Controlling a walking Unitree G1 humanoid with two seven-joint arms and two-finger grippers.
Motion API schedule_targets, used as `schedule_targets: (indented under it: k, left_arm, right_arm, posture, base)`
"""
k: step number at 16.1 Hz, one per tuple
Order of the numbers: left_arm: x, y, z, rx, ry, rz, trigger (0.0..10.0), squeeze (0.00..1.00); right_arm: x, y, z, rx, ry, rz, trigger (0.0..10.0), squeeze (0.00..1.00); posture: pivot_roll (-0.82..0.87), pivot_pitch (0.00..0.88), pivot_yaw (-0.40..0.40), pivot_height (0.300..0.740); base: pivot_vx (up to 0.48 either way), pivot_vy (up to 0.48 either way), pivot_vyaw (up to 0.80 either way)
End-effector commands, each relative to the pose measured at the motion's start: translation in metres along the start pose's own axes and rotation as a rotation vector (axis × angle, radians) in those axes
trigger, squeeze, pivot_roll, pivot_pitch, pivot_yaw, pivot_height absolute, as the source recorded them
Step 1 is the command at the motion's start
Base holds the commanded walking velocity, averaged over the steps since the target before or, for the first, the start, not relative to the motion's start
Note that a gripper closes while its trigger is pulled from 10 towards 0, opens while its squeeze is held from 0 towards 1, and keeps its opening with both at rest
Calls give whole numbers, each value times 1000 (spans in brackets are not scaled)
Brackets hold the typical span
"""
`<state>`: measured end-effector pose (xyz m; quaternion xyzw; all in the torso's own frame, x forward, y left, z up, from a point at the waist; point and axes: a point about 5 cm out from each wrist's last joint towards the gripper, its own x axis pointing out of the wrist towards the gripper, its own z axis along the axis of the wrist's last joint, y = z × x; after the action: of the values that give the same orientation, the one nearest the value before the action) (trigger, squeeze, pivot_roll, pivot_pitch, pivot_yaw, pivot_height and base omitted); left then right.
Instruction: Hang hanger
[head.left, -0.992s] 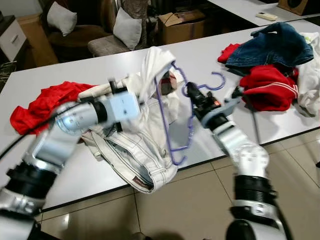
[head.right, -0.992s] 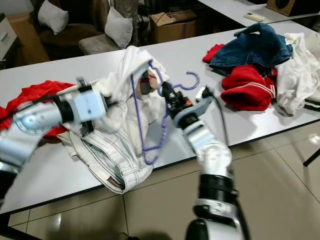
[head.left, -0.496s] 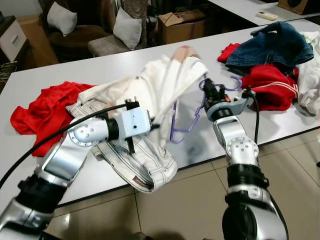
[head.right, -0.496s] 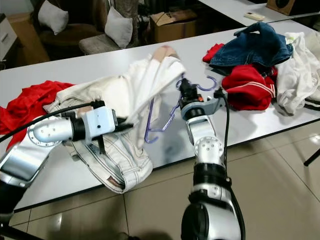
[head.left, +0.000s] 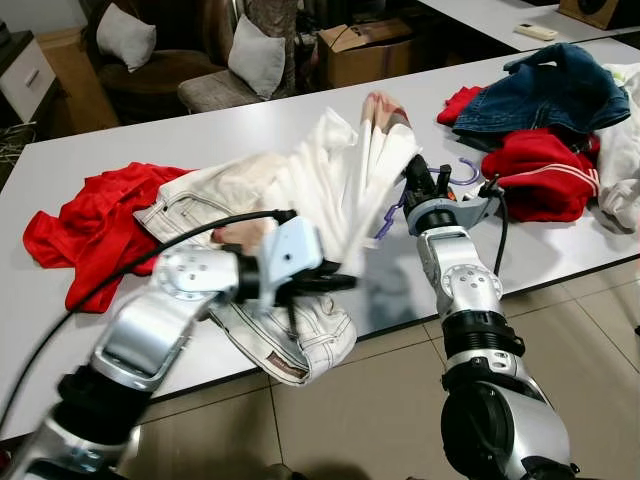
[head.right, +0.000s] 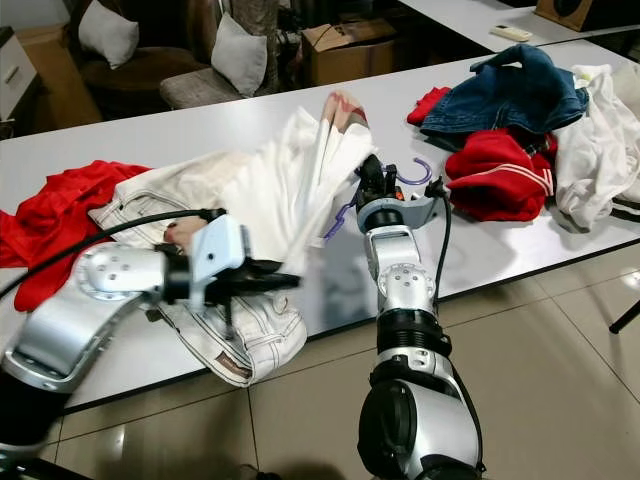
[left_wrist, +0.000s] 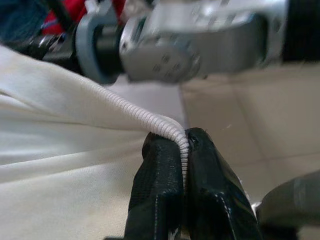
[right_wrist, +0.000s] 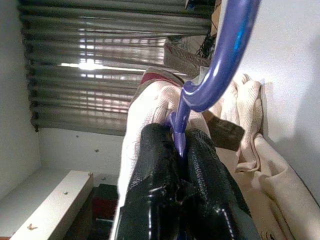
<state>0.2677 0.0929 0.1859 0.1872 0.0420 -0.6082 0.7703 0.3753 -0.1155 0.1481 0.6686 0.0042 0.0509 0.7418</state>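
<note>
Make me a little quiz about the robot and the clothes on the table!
1. True or false: the right gripper is shut on the purple hanger.
2. What does the left gripper pinch? A) the red top B) the ribbed hem of the white garment C) the blue jeans
3. Fill in: the denim piece lies on the table beside the red ____-striped garment.

Key: 1 true; 2 B; 3 white.
</note>
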Motion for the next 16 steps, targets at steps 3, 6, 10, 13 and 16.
schedule_targets:
  k: [3, 6, 10, 13, 16]
  left_arm:
    - [4, -12, 9, -46, -45, -110, 0, 0]
    - [14, 19, 34, -100, -193, 119, 0, 0]
    - [-2, 50, 68, -154, -361, 216, 0, 0]
    - [5, 44, 60, -148, -276, 199, 10000, 0]
    - [9, 43, 58, -230, -288, 200, 10000, 1000]
  right_arm:
    - [9, 38, -66, 161, 93, 86, 10000, 0]
    - [6, 38, -78, -41, 196, 112, 10000, 0]
    - [-2, 26, -63, -97, 212, 92, 10000, 0]
    - [-8, 30, -51, -65, 231, 140, 10000, 0]
    - [-18, 25, -42, -132, 251, 144, 10000, 0]
  posture:
    - [-63, 0, 102, 740]
    - [-60, 0, 101, 740]
    - [-75, 0, 118, 740]
    - [-85, 0, 126, 740]
    - [-87, 0, 122, 740]
  base:
    - [0, 0, 0]
    - [0, 0, 0]
    - [0, 0, 0]
    - [0, 0, 0]
    - [0, 0, 0]
